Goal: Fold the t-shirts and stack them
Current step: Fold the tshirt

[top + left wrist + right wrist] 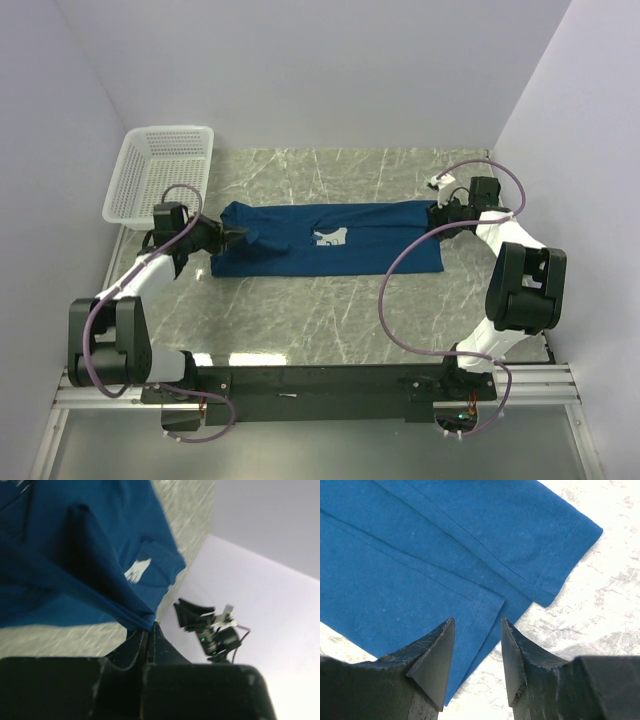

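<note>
One dark blue t-shirt (290,248) lies folded into a long band across the marble table (330,310), its pale print (329,238) facing up. My left gripper (233,237) is shut on the band's left end. The left wrist view shows the cloth (75,555) pinched between the closed fingertips (148,628) and lifted into a ridge. My right gripper (437,212) is at the band's right end. In the right wrist view it (477,625) stands open just above the hemmed edge of the shirt (420,555), with nothing between its fingers.
A white lattice basket (160,175) stands at the back left corner, close behind the left arm. White walls close in the table on three sides. The right arm's wrist (212,627) shows across the table in the left wrist view.
</note>
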Motion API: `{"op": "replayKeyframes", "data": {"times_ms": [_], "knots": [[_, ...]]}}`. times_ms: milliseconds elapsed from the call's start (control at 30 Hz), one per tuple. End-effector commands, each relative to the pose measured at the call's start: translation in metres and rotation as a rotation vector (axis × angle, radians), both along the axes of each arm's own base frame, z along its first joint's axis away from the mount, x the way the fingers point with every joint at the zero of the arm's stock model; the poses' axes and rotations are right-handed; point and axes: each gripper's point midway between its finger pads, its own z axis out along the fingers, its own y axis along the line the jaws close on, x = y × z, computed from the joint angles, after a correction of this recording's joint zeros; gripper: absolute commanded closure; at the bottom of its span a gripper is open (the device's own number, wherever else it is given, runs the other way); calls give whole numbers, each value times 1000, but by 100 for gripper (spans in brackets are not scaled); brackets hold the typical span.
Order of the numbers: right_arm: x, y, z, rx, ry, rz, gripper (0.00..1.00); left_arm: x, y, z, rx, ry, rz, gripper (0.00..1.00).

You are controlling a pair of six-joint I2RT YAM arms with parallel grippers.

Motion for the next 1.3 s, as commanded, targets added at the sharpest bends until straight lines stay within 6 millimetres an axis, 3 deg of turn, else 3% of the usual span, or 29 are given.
{"op": "replayKeyframes", "data": {"times_ms": [0,133,167,233,300,400,567,633,733,933,1067,1200,1267], "knots": [[-2,12,22,8,-56,48,51,-31,-2,-15,48,0,-85,100],[-22,43,23,6,-43,221,50,-51,0,-43,46,34,-111,100],[-30,62,25,4,-45,305,51,-53,-3,-42,39,4,-141,100],[-50,82,22,-23,-44,459,50,-60,-5,-52,35,19,-168,100],[-70,120,24,-40,-60,619,51,-68,-6,-58,53,22,-207,100],[-82,166,40,-24,-122,794,50,-79,-3,-70,102,47,-223,100],[-77,234,60,-74,-181,928,49,-100,4,-94,124,134,-186,100],[-79,261,65,-71,-188,950,49,-102,8,-98,121,133,-162,100],[-67,294,77,-67,-220,933,49,-102,9,-98,103,136,-143,100],[-53,339,71,-135,-296,1035,48,-96,9,-93,91,121,-135,100],[-51,369,61,-208,-398,1164,46,-93,9,-91,85,120,-134,100],[-59,405,62,-272,-531,1294,44,-94,9,-92,85,121,-139,100],[-53,420,63,-290,-550,1316,44,-95,8,-93,81,111,-139,100]]}}
